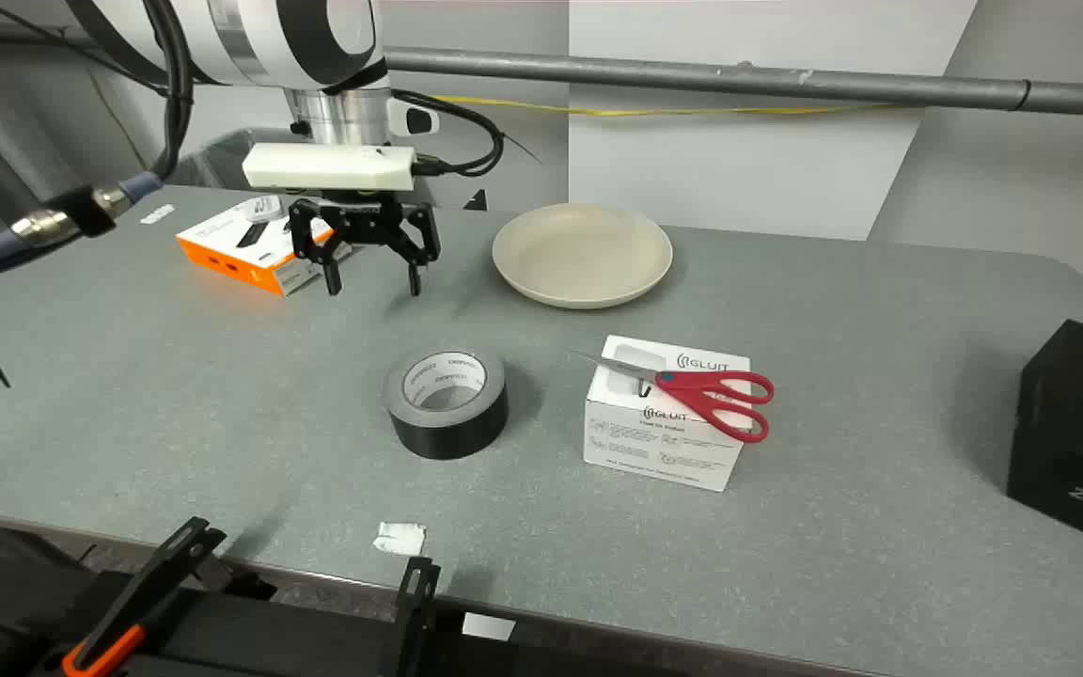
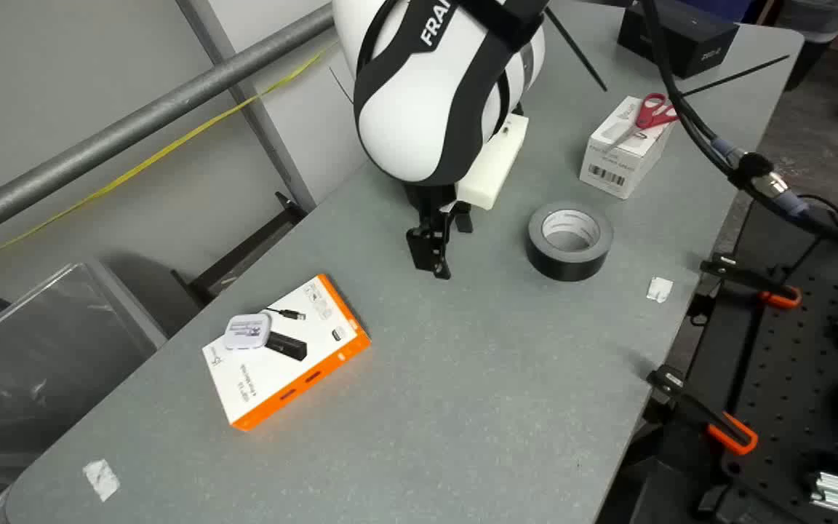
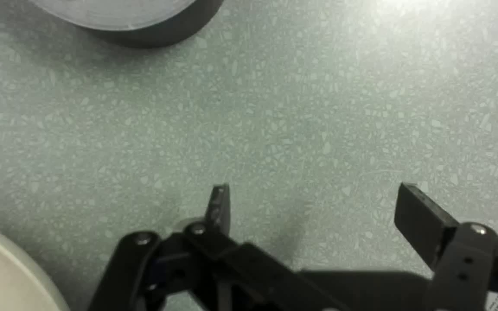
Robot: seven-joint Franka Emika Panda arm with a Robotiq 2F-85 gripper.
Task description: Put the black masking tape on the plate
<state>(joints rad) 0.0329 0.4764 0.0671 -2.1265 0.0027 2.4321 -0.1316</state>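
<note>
The black masking tape (image 1: 450, 438) lies flat on the grey table in both exterior views (image 2: 568, 266). Its near edge shows at the top left of the wrist view (image 3: 162, 34). The beige plate (image 1: 584, 254) lies behind the tape. Part of the plate shows at the lower left of the wrist view (image 3: 4, 276). In an exterior view where the arm stands in front, the plate is hidden. My gripper (image 1: 374, 285) is open and empty, pointing down above the table. It is left of the plate and behind the tape. It also shows in an exterior view (image 2: 452, 251) and the wrist view (image 3: 313, 190).
A white box (image 1: 659, 442) with red scissors (image 1: 715, 395) on top stands right of the tape. A white and orange box (image 2: 288, 356) with a small white case on it lies near the gripper. A black box (image 1: 1077, 442) stands at the far right. A metal rail runs behind.
</note>
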